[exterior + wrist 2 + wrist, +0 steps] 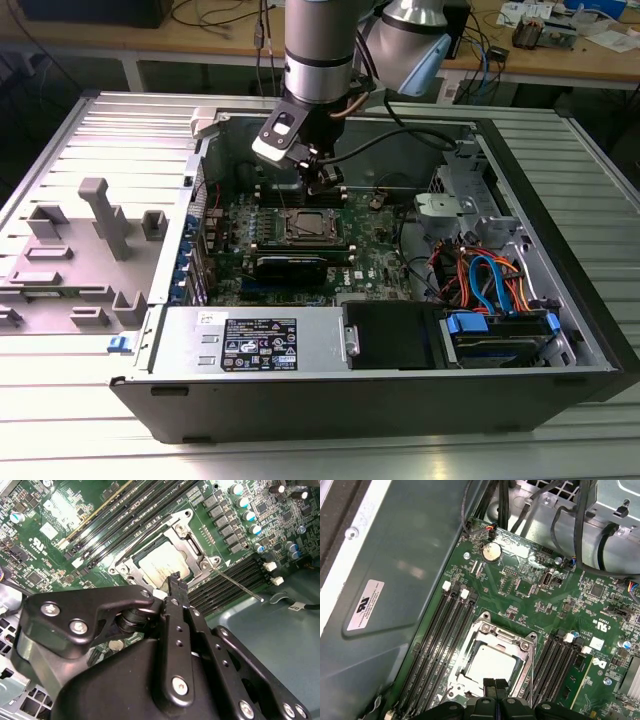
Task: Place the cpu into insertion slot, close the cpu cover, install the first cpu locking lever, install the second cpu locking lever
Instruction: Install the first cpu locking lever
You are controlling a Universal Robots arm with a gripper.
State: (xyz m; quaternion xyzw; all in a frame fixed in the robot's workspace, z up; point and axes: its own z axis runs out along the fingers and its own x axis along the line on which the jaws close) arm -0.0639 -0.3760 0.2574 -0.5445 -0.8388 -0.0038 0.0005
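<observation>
The insertion slot [308, 227] sits mid-board inside the open computer case. In both wrist views the silvery cpu [160, 562] [490, 665] lies in the slot, and the cpu cover [192, 545] [505, 637] lies flat around it, framing it through its square window. A thin metal locking lever [239, 584] juts out sideways from one corner of the socket, over the memory slots. My gripper [322, 190] [174, 580] [494, 682] hangs just above the socket's edge, its black fingers pressed together with nothing between them.
Long black memory slots [440, 640] flank the socket on both sides. A black card [290, 265] lies just in front of the socket. At the exterior view's right is a bundle of cables [490, 280]; a grey fixture [90, 250] stands left of the case.
</observation>
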